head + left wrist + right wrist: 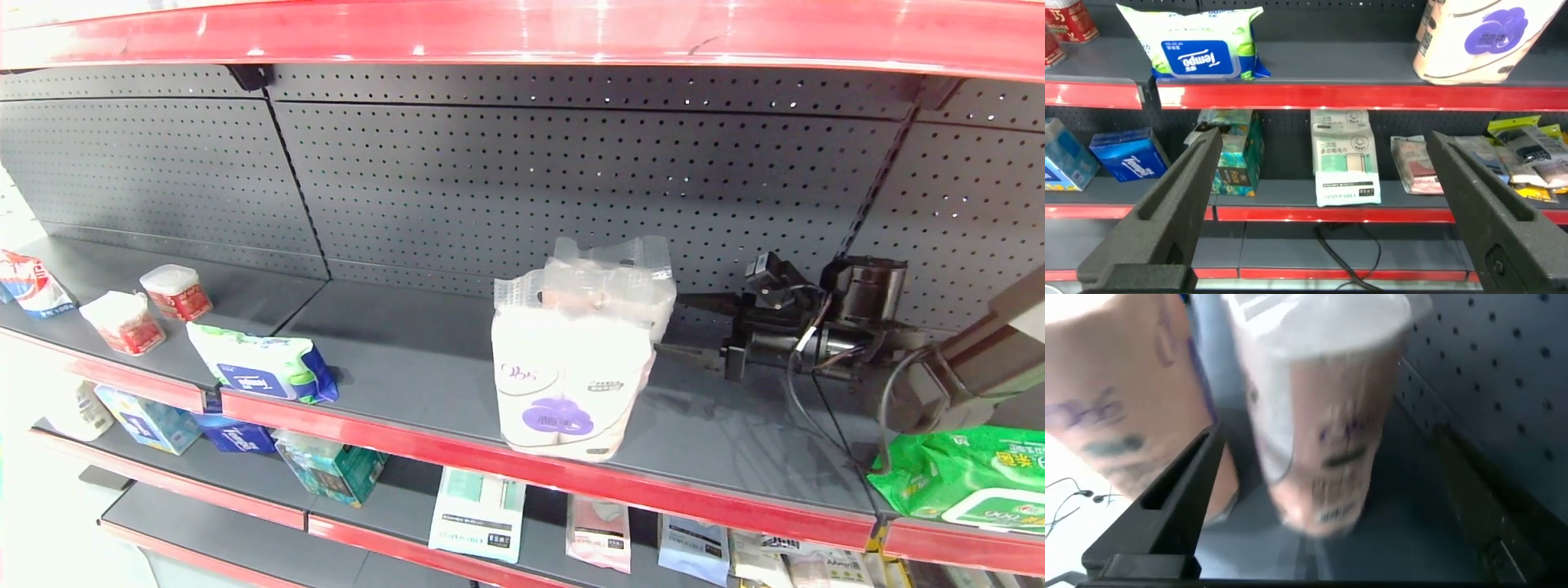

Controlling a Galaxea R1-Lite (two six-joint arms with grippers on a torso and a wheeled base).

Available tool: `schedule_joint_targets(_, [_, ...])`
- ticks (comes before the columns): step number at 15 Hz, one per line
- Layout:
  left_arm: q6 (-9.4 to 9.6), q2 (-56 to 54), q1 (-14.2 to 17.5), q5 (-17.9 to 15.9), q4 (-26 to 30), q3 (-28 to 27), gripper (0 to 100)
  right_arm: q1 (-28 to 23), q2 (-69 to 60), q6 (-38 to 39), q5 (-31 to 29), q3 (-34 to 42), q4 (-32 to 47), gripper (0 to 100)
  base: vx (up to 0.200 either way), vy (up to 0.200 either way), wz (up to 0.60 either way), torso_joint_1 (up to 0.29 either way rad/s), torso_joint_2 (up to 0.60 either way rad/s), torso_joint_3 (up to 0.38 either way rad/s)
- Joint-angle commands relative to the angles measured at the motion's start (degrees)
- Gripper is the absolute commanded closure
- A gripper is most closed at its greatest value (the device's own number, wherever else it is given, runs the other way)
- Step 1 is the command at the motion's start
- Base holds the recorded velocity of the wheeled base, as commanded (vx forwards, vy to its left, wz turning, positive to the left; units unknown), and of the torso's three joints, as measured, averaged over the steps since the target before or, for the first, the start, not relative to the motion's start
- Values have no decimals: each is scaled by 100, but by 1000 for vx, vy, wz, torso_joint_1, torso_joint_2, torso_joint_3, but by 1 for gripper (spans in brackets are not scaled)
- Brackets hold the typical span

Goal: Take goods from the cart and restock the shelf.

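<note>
We see the roll pack [571, 384] standing upright at the front of the grey metal shelf [408, 351], its base just behind the glossy red lip [392, 433]; it is a clear film wrap holding white paper rolls, with purple print on the front and a loose, crinkled film flap on top. The right end effector [694, 328] lies level over the shelf, just beside the pack on its right, with its dark fingers spread wide; in the right wrist view a second roll pack, behind the first [1323, 416], stands between those fingers [1167, 514], and we cannot tell whether they touch it.

The left end effector [1323, 139] is wide open too and holds nothing; its matte black, wedge-shaped fingers [1167, 204] face the lower shelf [1282, 192], under the level where the pack stands.

Well to the left of the pack lies a soft wipes pack [261, 363] in white, green and blue, flat near the lip; further left stand two small lidded tubs [175, 291] with red labels, whose contents we cannot make out; at the far right lies a shiny green pack [971, 474]. Behind everything rises a dark pegboard [531, 180], dotted with small holes.

On the lower shelf we see blue boxes [1127, 155], a teal box [1237, 159], a flat white-and-green packet [1343, 159] standing upright, and a pink sachet [1417, 167].
</note>
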State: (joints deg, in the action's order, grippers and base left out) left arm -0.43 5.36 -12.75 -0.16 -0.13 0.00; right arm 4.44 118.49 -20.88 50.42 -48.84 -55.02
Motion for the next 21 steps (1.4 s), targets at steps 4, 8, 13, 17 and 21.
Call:
schedule_joint_targets(4, [-1,9,1,-2,-4,0,0,-470,-714,-56,12,981,-9,0,0,0,0,0,0,0])
schedule_joint_targets(8, [-1,9,1,-2,-4,0,0,-655,-1381,-4,-41,1693,-9,0,0,0,0,0,0,0])
schedule_joint_targets(13, [-1,9,1,-2,-4,0,0,-681,-2858,5,-1403,2317,676,0,0,0,0,0,0,0])
schedule_joint_targets(17, [-1,9,1,-2,-4,0,0,-848,-4783,348,-3082,2801,1555,0,0,0,0,0,0,0])
schedule_joint_targets(21, [-1,9,1,-2,5,0,0,-830,-7455,524,-4655,3548,3199,0,0,0,0,0,0,0])
